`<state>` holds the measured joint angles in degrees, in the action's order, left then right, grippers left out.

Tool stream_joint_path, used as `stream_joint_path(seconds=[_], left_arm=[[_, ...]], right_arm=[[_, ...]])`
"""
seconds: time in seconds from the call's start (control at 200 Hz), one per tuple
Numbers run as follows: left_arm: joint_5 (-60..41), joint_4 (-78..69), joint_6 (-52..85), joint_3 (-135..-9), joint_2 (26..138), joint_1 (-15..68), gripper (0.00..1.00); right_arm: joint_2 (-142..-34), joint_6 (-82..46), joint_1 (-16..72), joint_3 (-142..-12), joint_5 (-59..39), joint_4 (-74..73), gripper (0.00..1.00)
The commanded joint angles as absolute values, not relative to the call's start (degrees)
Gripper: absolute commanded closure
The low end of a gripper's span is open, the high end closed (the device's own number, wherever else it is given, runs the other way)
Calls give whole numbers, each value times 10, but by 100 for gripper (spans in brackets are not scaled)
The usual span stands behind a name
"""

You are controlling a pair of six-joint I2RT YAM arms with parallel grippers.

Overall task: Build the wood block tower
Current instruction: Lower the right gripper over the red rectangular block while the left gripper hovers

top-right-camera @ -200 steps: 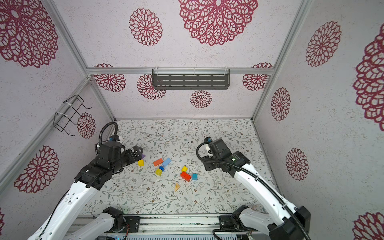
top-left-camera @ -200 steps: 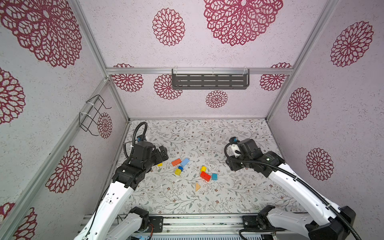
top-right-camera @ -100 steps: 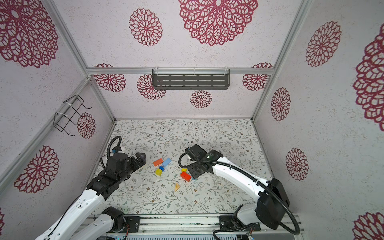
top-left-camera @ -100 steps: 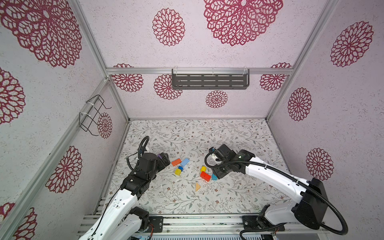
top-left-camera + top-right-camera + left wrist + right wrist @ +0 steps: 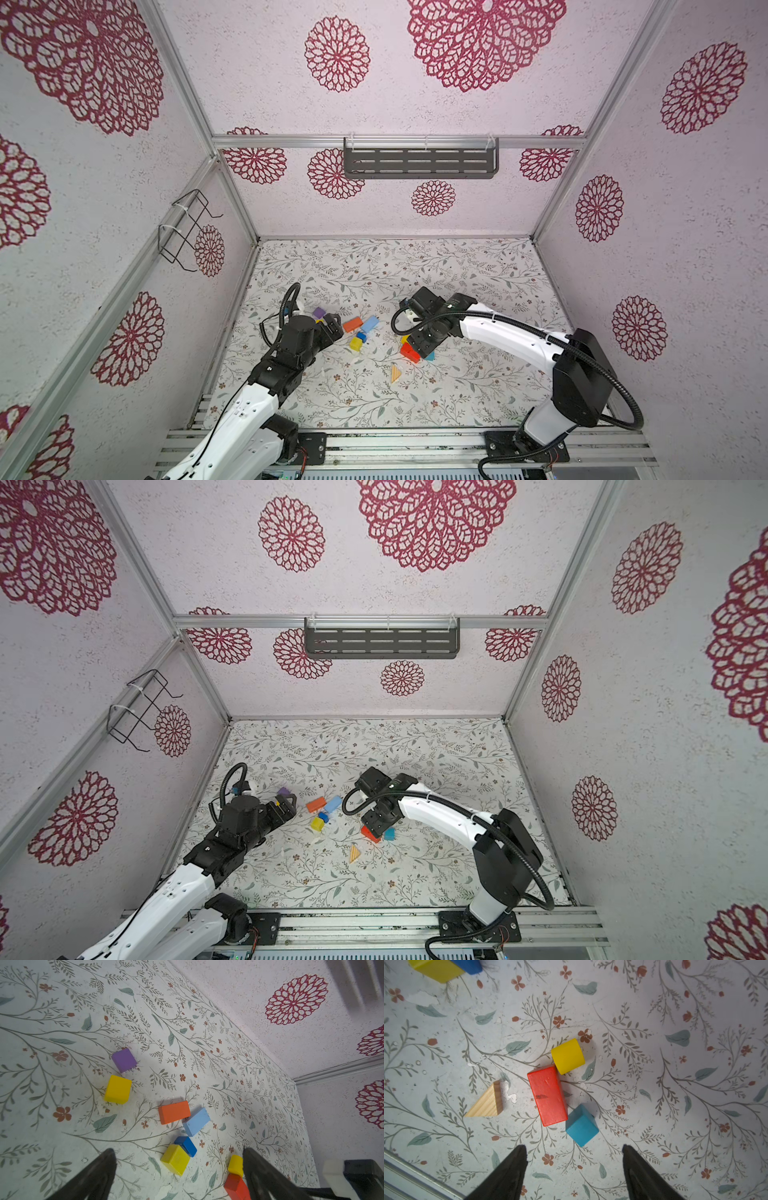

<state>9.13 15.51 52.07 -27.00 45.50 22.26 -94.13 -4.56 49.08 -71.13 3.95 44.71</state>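
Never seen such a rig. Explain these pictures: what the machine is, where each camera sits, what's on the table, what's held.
It is a robot with two white arms mounted at the front of the table, each ending in a two-fingered pincer. Two pictures look down on the whole scene from overhead. The other two come from cameras on the wrists, looking past the fingers. Loose wood blocks lie scattered: a purple cube, orange brick and light blue brick ahead of the left pincer; a red brick, yellow cylinder, teal cube and wooden wedge below the right pincer. Both pincers are open and empty. No tower stands yet.
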Motion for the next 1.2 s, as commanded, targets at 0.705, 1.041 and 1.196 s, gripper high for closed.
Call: stream_joint_path(seconds=[0.705, 1.041, 1.196], left_arm=[[99, 208, 527, -251, 435, 226, 3], [100, 254, 533, -248, 386, 225, 3], [103, 273, 533, -248, 370, 225, 3]], right_arm=[[-1021, -47, 523, -727, 34, 423, 30], [-1051, -55, 523, -739, 35, 417, 35], [-1059, -61, 523, -743, 29, 414, 43]])
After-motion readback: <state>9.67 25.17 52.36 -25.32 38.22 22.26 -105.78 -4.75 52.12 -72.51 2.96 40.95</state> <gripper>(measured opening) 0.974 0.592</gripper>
